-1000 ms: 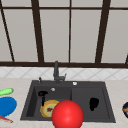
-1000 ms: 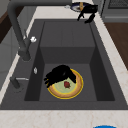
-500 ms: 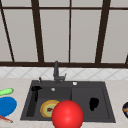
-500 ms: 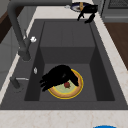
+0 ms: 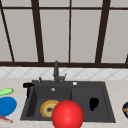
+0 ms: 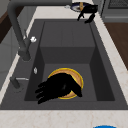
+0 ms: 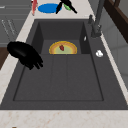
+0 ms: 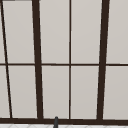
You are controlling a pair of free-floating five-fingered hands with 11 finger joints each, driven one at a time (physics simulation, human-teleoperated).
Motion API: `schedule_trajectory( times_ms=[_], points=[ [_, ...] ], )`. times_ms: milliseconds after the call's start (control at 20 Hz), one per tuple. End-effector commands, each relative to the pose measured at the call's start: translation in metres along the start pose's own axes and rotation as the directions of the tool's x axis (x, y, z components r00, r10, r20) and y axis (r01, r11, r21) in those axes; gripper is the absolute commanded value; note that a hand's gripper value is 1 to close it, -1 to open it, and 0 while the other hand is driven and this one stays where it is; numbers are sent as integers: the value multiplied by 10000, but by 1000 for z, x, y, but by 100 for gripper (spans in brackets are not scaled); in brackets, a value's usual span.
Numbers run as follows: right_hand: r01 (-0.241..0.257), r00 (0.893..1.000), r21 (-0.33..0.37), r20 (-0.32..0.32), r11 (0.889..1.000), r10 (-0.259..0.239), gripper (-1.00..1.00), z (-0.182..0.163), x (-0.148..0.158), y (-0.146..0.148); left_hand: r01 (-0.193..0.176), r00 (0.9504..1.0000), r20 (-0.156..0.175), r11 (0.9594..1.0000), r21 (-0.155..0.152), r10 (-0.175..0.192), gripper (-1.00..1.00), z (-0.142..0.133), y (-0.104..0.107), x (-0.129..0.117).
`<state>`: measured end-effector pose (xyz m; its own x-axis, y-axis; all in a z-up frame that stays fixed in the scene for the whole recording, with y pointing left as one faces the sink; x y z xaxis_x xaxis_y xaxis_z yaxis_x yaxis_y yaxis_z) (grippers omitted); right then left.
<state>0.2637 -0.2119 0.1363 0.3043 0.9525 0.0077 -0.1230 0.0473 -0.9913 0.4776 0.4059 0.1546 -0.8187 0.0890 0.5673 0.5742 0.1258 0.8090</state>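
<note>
If you check the left side view, your left hand [image 6: 58, 87] hangs flat over the yellow-rimmed plate [image 5: 44, 109]. Its fingers are stretched out and a bit spread, the thumb sticks off to the side, and it's holding nothing. The plate lies on the floor of the deep left basin of the sink [image 5: 82, 93], with a small red bit on it. From the front, that hand sits by the sink's left rim, not far from the blue dish [image 5: 6, 106] on the counter. Your right hand [image 5: 93, 103] floats over the shallow right half, fingers loose and drooping, also holding nothing. A red ball [image 5: 67, 115] sits at the front edge.
</note>
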Motion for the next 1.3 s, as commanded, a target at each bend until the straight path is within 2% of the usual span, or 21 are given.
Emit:
schedule_trajectory(
  times_ms=[0, 150, 200, 250, 350, 800, 1150, 1250],
  points=[
    [0, 10000, 0, 0, 10000, 0, 0, 0, 0, 0, -170, 9997, -198, 9998, 142, 173, -100, 26, 9, 6],
    [0, 10000, 0, 0, 10000, 0, 0, 0, 0, 0, 26, 9999, -132, 9999, 111, -25, -100, 48, 12, 6],
    [0, 10000, 0, 0, 10000, 0, 0, 0, 0, 0, 22, 9999, -115, 10000, 68, -21, -100, 56, 14, 6],
    [0, 10000, 0, 0, 10000, 0, 0, 0, 0, 0, -82, 9999, -138, 9998, 163, 84, -100, 62, 17, 7],
    [0, 10000, 0, 0, 10000, 0, 0, 0, 0, 0, -122, 9999, -18, 9999, 78, 122, -100, 79, 23, 4],
    [0, 10000, 0, 0, 10000, 0, 0, 0, 0, 0, -100, 9999, 117, 9998, 170, 98, -100, 151, 46, -13],
    [0, 10000, 0, 0, 10000, 0, 0, 0, 0, 0, -169, 9996, 239, 9993, 331, 162, -100, 210, 42, -46],
    [0, 10000, 0, 0, 10000, 0, 0, 0, 0, 0, -135, 9995, 278, 9992, 367, 125, -100, 227, 35, -55]
  ],
)
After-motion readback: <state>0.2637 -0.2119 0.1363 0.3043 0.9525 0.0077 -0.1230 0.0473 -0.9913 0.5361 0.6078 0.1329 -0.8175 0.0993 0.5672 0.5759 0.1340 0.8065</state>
